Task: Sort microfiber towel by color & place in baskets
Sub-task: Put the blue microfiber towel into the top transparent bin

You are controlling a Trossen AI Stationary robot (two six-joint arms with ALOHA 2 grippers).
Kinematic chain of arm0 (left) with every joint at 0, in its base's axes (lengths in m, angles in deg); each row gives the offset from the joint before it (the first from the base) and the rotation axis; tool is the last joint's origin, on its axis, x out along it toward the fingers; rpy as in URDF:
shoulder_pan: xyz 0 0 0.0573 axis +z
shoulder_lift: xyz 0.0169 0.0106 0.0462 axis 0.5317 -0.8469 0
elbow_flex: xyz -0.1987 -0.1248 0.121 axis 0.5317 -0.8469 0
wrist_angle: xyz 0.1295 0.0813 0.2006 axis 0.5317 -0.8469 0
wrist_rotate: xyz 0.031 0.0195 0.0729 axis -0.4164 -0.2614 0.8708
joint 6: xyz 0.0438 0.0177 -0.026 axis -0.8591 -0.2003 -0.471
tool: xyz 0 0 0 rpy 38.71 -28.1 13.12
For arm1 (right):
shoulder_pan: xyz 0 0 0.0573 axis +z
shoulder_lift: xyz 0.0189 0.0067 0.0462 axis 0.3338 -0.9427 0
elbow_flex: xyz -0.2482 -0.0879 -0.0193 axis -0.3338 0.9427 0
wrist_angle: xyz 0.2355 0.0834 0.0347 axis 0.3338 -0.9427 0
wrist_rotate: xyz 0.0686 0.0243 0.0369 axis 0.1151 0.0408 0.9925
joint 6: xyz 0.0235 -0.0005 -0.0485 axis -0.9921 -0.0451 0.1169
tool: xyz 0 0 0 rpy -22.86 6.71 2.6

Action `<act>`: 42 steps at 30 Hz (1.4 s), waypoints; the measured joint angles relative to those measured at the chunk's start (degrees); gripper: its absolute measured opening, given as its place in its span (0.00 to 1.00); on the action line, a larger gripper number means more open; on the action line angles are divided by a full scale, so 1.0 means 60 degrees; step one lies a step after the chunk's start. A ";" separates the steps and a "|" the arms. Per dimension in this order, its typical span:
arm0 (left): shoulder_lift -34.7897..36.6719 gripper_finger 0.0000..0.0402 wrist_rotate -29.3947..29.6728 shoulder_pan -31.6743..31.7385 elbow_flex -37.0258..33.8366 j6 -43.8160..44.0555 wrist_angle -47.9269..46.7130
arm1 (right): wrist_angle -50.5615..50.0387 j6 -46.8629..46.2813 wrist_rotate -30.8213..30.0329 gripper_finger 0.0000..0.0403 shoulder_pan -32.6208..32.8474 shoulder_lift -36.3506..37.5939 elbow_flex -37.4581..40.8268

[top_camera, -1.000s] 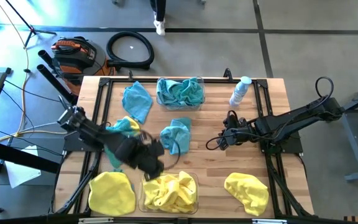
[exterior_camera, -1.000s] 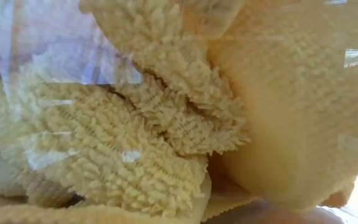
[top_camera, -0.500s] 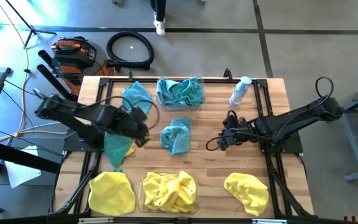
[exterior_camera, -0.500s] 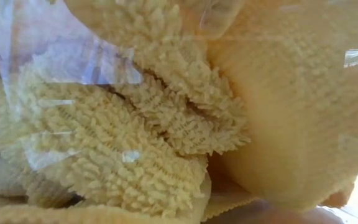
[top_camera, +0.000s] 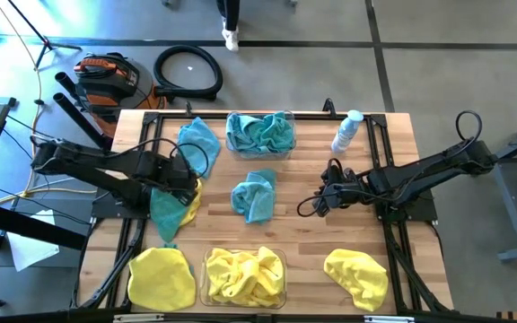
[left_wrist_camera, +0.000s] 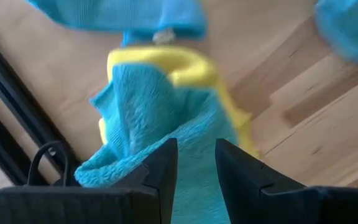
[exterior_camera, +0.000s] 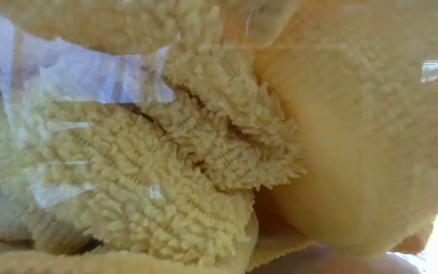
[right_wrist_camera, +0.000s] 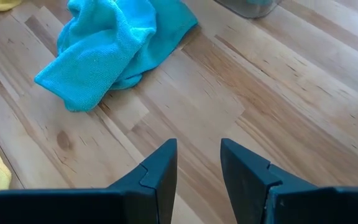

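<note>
My left gripper [top_camera: 189, 179] [left_wrist_camera: 196, 146] hangs open over a teal towel [top_camera: 166, 213] [left_wrist_camera: 154, 106] that lies on top of a yellow towel [left_wrist_camera: 188, 62] at the table's left. Whether the fingers touch the cloth I cannot tell. My right gripper [top_camera: 317, 205] [right_wrist_camera: 199, 146] waits open above bare wood, right of a crumpled teal towel [top_camera: 254, 194] [right_wrist_camera: 104, 50]. The far basket [top_camera: 260, 135] holds teal towels. The near basket [top_camera: 243, 274] holds yellow ones, which fill the low view [exterior_camera: 166, 175]. Loose on the table lie another teal towel [top_camera: 197, 144] and two yellow towels [top_camera: 162, 278] [top_camera: 357, 276].
A small white-and-clear bottle [top_camera: 346, 132] stands at the far right of the table. Black frame rails run along the table's left [top_camera: 142, 179] and right [top_camera: 393, 179] sides. Bare wood [top_camera: 312, 251] lies between the near basket and the right yellow towel.
My left gripper has left the near basket and drawn back toward the table's left and far edges, ending over the teal-on-yellow pile, and its wrist has rolled. In the near basket the top yellow fold has shifted a little.
</note>
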 joint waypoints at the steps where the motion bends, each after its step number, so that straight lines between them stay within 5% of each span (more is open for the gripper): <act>1: -0.0018 0.25 -0.0155 0.0136 -0.0165 -0.0243 0.0007 | 0.0031 -0.0010 0.0000 0.29 0.0000 0.0000 0.0000; 9: -0.0036 0.25 -0.1485 0.1119 -0.1097 -0.2179 0.0109 | 0.0437 -0.0002 0.0004 0.29 0.0000 0.0000 0.0000; 18: -0.0043 0.25 -0.1673 0.1500 -0.1782 -0.4039 0.0535 | 0.0469 -0.0031 -0.0030 0.29 0.0000 0.0000 0.0000; 26: -0.0045 0.19 -0.1727 0.1563 -0.2624 -0.4135 0.1058 | 0.0548 -0.0216 -0.0556 0.29 -0.0004 0.0000 0.0000; 30: -0.0044 0.03 -0.1681 0.1563 -0.2398 -0.4147 0.0924 | 0.0562 -0.0214 -0.0557 0.29 -0.0004 0.0000 0.0000; 42: -0.0044 0.00 -0.0942 0.1563 0.0506 -0.5059 0.0587 | 0.0551 -0.0266 -0.0666 0.29 -0.0004 0.0000 0.0000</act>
